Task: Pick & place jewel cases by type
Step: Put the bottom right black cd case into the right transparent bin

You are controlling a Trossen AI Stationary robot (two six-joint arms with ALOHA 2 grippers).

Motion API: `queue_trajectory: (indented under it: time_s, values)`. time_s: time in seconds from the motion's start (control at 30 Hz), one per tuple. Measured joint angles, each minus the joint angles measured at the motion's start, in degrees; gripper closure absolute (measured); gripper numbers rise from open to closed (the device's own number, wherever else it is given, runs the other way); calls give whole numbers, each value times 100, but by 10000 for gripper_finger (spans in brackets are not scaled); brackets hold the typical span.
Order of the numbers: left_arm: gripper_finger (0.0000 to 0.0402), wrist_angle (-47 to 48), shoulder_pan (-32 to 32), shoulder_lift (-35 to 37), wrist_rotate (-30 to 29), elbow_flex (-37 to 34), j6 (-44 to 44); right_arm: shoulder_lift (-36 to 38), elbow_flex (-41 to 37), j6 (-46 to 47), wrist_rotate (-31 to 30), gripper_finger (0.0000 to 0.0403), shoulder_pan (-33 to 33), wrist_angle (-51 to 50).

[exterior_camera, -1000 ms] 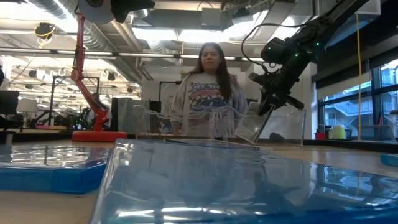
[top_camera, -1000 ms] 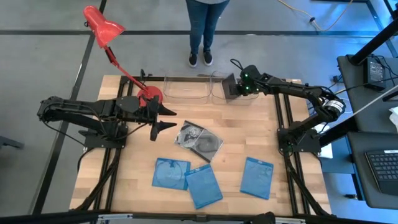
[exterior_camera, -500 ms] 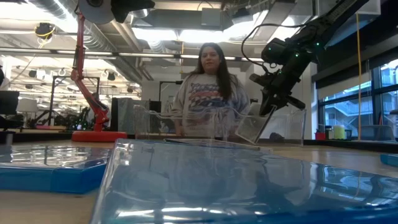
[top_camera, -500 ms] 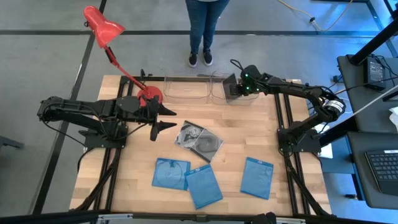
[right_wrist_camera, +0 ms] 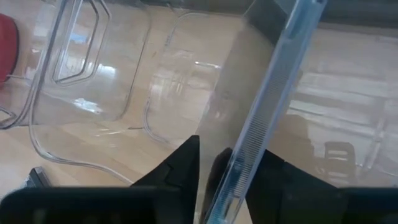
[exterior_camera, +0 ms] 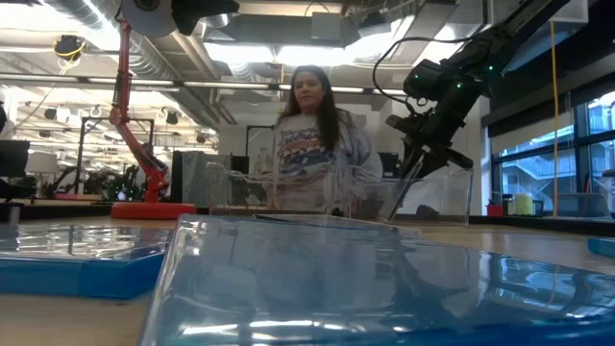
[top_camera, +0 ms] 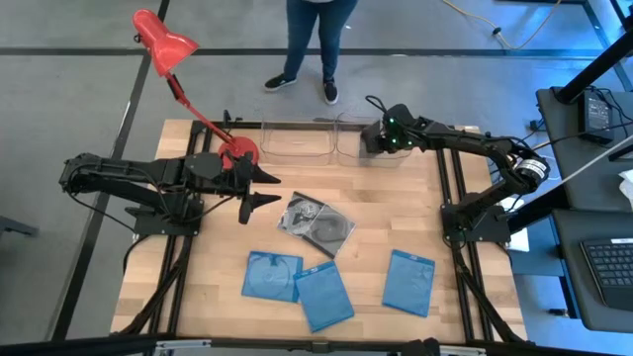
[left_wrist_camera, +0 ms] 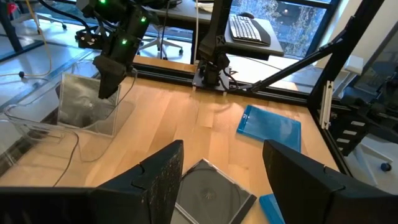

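Observation:
My right gripper [top_camera: 373, 140] is at the table's far edge, over the right-hand clear tray [top_camera: 348, 155], opened around a clear/grey jewel case [left_wrist_camera: 84, 102] that stands on edge inside that tray. Two more clear cases [top_camera: 316, 220] lie overlapped at mid-table. Three blue cases [top_camera: 272, 275], [top_camera: 324, 297], [top_camera: 408, 282] lie flat near the near edge. My left gripper [top_camera: 265, 190] hovers open left of the clear cases, touching nothing; in its wrist view its fingers [left_wrist_camera: 165, 177] flank a clear case [left_wrist_camera: 208, 196] below. My right gripper has loosened its two fingers on either side of the clear case's upper edge [right_wrist_camera: 249, 155]. It comes from above, slanting in from the table's right. The case stands almost upright with its lower part down inside the tray [exterior_camera: 396, 202]; whether it touches the floor I cannot tell.
A second clear tray [top_camera: 297, 141] sits left of the first at the far edge. A red desk lamp has its base [top_camera: 237, 153] by the left gripper and its head [top_camera: 163, 44] beyond the table. A person [top_camera: 312, 40] stands past the far edge. Bare wood lies between trays and cases.
The released case has tipped from leaning to nearly upright in the right tray: the low view showed its face, and now shows its edge. The right gripper has stayed over the tray. The person behind the table has stepped toward the left.

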State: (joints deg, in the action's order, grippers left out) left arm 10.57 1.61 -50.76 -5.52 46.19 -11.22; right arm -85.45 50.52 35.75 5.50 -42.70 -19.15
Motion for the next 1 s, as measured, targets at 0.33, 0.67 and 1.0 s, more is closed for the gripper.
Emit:
queue_trajectory:
  time_s: [0.33, 0.67, 1.0]
  values:
    - [183, 0, 0, 0, 0, 0, 0, 0, -2, -160, 13, 290, 0, -211]
    - [181, 0, 2, 0, 0, 0, -2, 4, 29, -180, -142, 290, -20, -226]
    - [182, 0, 1, 0, 0, 0, -2, 15, 586, -340, -287, 290, -20, -692]
